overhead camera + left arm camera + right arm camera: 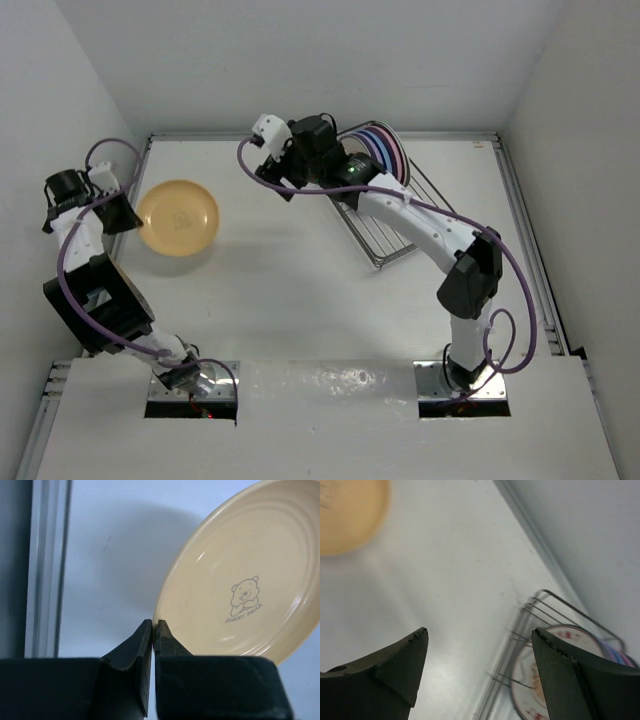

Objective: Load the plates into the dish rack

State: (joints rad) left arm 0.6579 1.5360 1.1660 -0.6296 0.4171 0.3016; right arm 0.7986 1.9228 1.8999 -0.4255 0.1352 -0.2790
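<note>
A yellow-orange plate [178,217] with a bear print is at the left of the table. My left gripper [128,214] is shut on its left rim; in the left wrist view the jaws [154,623] pinch the rim and the plate [250,555] stands tilted. The dish rack [388,235] lies at the back centre-right, with several plates [378,150] standing on edge at its far end. My right gripper [285,150] hovers open and empty just left of the rack. Its wrist view [480,632] shows the rack wires [530,615] and a white red-patterned plate [540,680].
The raised table rail [520,220] runs along the right side and another [45,565] runs close on the left. Grey walls close in the table on three sides. The near half of the rack [380,245] holds no plates.
</note>
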